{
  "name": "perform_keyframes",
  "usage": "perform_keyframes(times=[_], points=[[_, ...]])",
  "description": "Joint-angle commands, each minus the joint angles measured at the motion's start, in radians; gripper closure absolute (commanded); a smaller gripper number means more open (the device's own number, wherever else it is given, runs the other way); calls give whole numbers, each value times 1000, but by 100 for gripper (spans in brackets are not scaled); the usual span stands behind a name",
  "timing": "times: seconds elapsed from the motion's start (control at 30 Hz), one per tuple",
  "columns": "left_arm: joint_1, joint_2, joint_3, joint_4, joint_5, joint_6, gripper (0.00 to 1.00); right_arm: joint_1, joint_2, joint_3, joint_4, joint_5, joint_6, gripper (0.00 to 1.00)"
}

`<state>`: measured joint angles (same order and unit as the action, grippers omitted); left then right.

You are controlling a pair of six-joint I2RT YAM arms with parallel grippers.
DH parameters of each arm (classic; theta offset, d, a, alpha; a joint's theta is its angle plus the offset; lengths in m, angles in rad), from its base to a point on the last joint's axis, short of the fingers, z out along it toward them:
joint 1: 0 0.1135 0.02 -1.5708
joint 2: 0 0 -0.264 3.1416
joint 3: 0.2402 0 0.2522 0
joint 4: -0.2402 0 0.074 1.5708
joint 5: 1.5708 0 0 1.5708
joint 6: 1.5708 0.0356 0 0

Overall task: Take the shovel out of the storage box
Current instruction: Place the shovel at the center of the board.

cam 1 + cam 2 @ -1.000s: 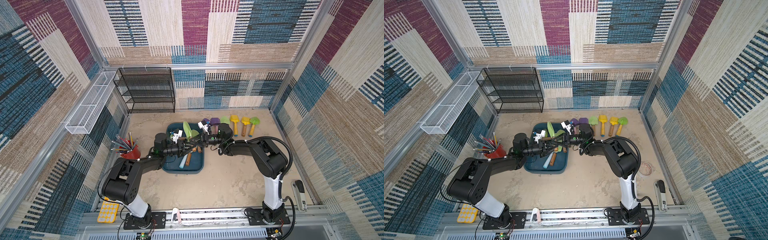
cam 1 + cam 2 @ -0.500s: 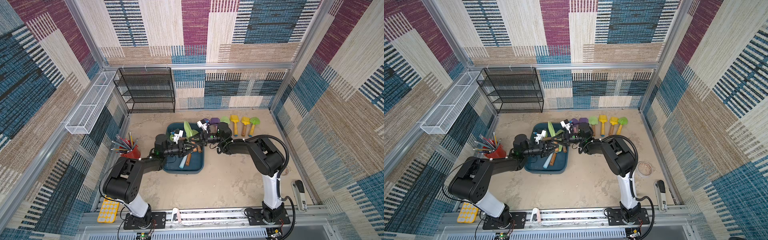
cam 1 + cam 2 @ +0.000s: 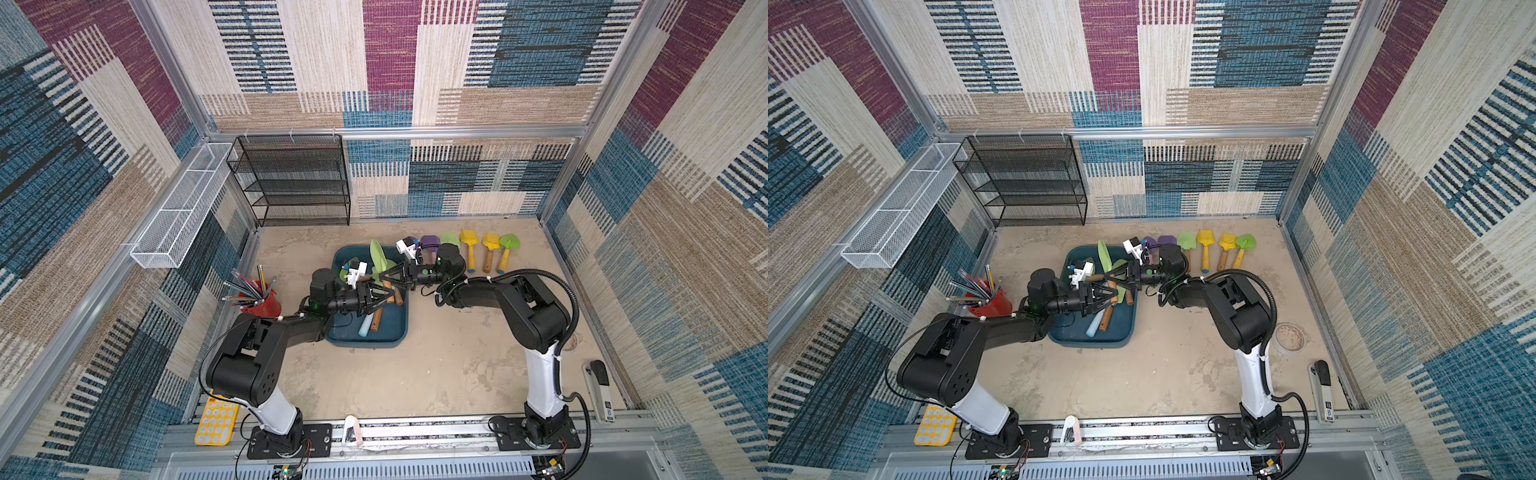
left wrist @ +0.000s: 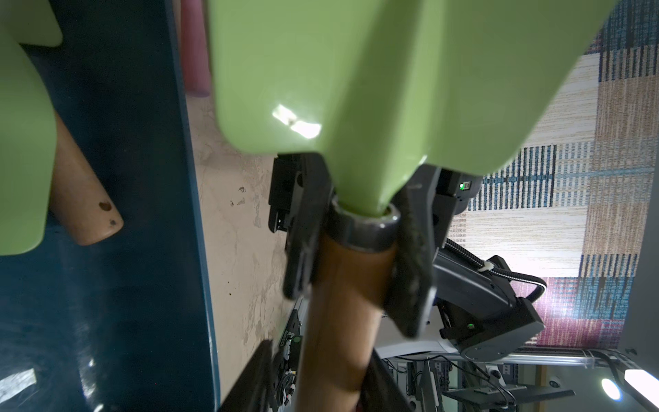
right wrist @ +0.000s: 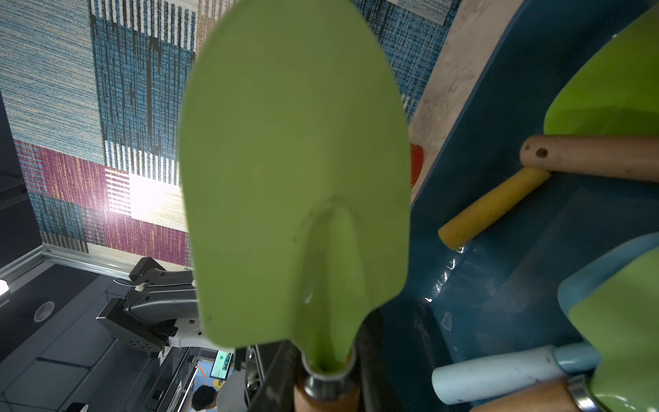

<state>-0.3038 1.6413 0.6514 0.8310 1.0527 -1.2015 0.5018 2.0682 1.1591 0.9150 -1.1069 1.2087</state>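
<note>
Over the right side of the storage box (image 3: 399,334), both claws are meeting on one shovel (image 3: 377,258). The right claw (image 3: 385,277) is pinching it tight: in the left wrist view its two fingers (image 4: 303,228) are pressing on the shiny ring where the green scoop is joining the brown wooden handle. The left claw (image 3: 389,298) is sitting a little lower on the same handle with its fingers parted part way, one on each side of the wood. A thin gap is showing beside the handle in the left wrist view, so this claw is not squeezing. The shovel is hanging in the air with its scoop end tipping up and its handle end pointing down over the box. The box is sitting on the worktop (image 3: 436,374), a bit left of the middle, and other shovels (image 3: 365,326) are lying inside it. More shovels (image 3: 490,249), purple, green and yellow, are lying in a row near the far edge, toward the right. A red cup of pencils (image 3: 266,305) is standing by the left edge. A stapler (image 3: 598,386) is lying near the front right corner, and the small label on it is looking too tiny to read.
</note>
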Motion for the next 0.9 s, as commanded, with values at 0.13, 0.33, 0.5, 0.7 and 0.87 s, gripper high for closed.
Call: perform_keyframes(times=[0.13,0.33,0.5,0.7,0.87], points=[[2,-70,40,-207,-25,153,42,-10,-51,17,-105,25,-112,82],[2,-205,138,-729,-180,457,42,-35,-124,31,-378,96,-290,82],[2,-281,206,-978,-343,602,42,-42,-180,90,-697,249,-483,83],[2,-288,242,-1123,-500,658,43,-43,-248,118,-911,447,-604,83],[2,-259,260,-1185,-582,678,43,-42,-312,109,-1050,615,-669,83]])
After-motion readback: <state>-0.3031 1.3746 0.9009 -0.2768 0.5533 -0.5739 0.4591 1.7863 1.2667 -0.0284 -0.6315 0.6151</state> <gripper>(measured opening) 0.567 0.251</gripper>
